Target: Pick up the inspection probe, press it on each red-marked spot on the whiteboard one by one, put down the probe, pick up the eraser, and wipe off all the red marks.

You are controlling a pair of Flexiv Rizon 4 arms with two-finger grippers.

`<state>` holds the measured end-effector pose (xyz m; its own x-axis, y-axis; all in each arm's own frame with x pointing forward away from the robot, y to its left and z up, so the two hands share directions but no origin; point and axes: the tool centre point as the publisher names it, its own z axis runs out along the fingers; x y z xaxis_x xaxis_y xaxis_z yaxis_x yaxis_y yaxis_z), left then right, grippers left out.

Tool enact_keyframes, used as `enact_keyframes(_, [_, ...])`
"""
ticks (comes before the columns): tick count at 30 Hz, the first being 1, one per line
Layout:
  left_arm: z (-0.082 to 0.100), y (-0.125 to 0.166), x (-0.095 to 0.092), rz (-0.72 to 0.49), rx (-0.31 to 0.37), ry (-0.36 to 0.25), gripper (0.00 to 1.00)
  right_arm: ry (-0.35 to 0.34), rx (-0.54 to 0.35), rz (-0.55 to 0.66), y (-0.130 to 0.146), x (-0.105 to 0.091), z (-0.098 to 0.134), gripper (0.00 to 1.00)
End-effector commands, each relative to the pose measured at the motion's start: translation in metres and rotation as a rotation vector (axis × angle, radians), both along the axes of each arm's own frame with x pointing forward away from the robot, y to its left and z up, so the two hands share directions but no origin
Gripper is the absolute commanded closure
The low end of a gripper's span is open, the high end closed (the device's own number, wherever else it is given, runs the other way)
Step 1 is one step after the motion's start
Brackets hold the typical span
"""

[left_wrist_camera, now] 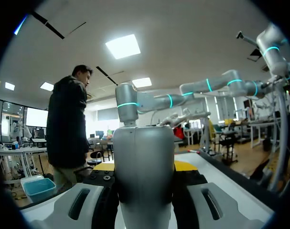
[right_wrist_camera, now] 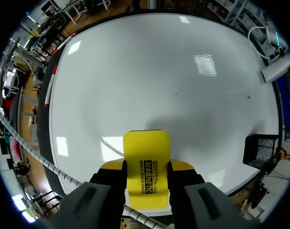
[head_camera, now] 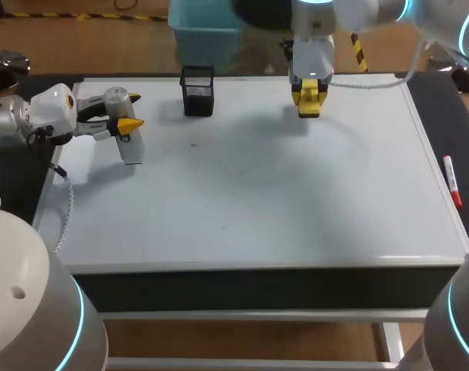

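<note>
Silvery metal between the 2 yellow-tipped fingers of the left gripper (head_camera: 131, 110): the inspection probe (head_camera: 132, 148), pinched from both sides and standing roughly upright over the far left part of the whiteboard (head_camera: 280, 193). Lower end close to the board surface, perhaps touching, though hard to judge from above. In the left wrist view, filling the whole gap between the fingers, with the gripper itself aimed level across the worktop (head_camera: 257, 286). Clamped in the right gripper (head_camera: 308, 99), a yellow eraser (head_camera: 308, 108), fingers pressed against its 2 long sides, hanging near the far edge of the whiteboard, right of the middle, above its own soft shadow. From the right wrist view, pointing straight down at the board, the eraser jutting out ahead of the fingertips. Between the 2 grippers, at the far edge, 1 black mesh holder (head_camera: 197, 90), upright. Just beside the board's right edge, on the dark strip of worktop, 2 red-capped marker pens (head_camera: 451, 179), lying flat.
</note>
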<state>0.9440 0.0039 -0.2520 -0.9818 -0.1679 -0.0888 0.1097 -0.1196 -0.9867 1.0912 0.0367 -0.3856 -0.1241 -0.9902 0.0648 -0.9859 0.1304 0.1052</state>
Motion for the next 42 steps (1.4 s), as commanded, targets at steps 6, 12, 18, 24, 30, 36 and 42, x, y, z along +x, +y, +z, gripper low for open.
enact_keyframes(6, [0.001, 0.000, -0.001, 0.001, 0.000, -0.001, 1.00, 0.084, 0.017, -0.001, 0.000, 0.006, -0.015, 1.00])
enact_keyframes(12, [0.001, 0.000, -0.001, 0.001, 0.000, -0.001, 1.00, 0.071, 0.031, 0.016, 0.002, 0.005, -0.018, 1.00])
enact_keyframes(18, [0.001, 0.000, -0.001, 0.001, 0.000, -0.001, 1.00, 0.062, 0.036, 0.031, 0.009, 0.005, -0.019, 1.00])
enact_keyframes(24, [0.001, 0.000, -0.001, 0.001, 0.000, -0.001, 1.00, 0.060, 0.038, 0.038, 0.012, 0.006, -0.021, 1.00])
enact_keyframes(30, [0.001, 0.000, -0.001, 0.001, 0.000, -0.001, 1.00, 0.060, 0.033, 0.042, 0.013, 0.006, -0.024, 1.00])
enact_keyframes(36, [0.001, 0.000, -0.001, 0.001, 0.000, -0.001, 1.00, 0.059, 0.025, 0.049, 0.014, 0.006, -0.027, 1.00])
enact_keyframes(42, [0.001, 0.000, -0.001, 0.001, 0.000, -0.001, 1.00, 0.057, 0.023, 0.040, 0.015, 0.005, -0.033, 1.00])
